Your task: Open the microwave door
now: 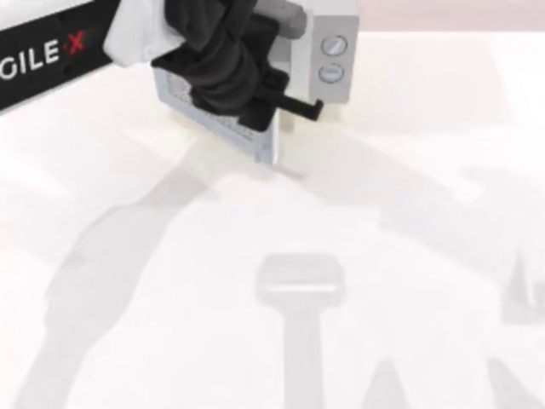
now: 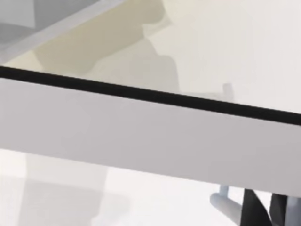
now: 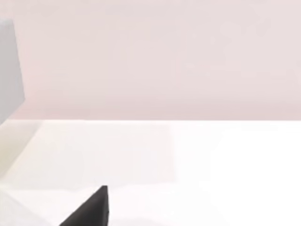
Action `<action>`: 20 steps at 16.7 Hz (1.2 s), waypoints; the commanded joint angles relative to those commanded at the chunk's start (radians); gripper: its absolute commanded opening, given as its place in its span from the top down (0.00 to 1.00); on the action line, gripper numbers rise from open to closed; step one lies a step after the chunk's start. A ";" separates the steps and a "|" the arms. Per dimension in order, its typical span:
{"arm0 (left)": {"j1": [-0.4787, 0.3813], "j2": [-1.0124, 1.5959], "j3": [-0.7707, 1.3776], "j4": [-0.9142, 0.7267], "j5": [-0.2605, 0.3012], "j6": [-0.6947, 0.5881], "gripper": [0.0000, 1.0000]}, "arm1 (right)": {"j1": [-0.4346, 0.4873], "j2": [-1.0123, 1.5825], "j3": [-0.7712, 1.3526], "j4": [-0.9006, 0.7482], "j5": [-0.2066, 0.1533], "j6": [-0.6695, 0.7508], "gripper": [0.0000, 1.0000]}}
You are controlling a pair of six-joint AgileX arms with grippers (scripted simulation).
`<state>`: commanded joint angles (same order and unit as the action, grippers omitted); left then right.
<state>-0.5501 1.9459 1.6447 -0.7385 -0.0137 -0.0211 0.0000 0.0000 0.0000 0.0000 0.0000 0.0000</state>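
The left gripper [image 1: 289, 102] sits up at about twelve o'clock on the table [image 1: 170, 298], pressed in against the microwave door [image 1: 223, 121]. Its dark fingers [image 1: 302, 106] reach along the door's free edge towards the knob panel, but the black wrist covers most of them, so I cannot tell whether they are clamped on the door or loose.

The microwave [image 1: 336, 34] stands at the far edge, just right of twelve o'clock, with its two round knobs [image 1: 334, 46] stacked on the narrow side panel. The door is swung out from the front at an angle, its speckled mesh strip showing below the arm and its lower corner pointing down towards the centre of the table.

From the left wrist view, the door [image 2: 141, 136] fills the frame as a broad pale-grey band with a black line along one edge, and beyond it the cream-tinted tabletop is exposed.

The right arm does not appear from above; its wrist view shows only a dark finger tip [image 3: 91, 209] over the bare white table [image 3: 188, 160], with a grey corner of the microwave [image 3: 9, 70] at the frame's edge.
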 joint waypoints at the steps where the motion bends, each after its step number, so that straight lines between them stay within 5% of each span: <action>1: 0.000 0.000 0.000 0.000 0.000 0.000 1.00 | 0.000 0.000 0.000 0.000 0.000 0.000 0.00; 12: -0.005 0.002 -0.006 0.000 0.008 -0.001 1.00 | 0.000 0.000 0.000 0.000 0.000 0.000 0.00; 20: 0.045 -0.074 -0.099 0.021 0.084 0.144 1.00 | 0.000 0.000 0.000 0.000 0.000 0.000 0.00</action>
<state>-0.5050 1.8722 1.5459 -0.7177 0.0700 0.1226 0.0000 0.0000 0.0000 0.0000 0.0000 0.0000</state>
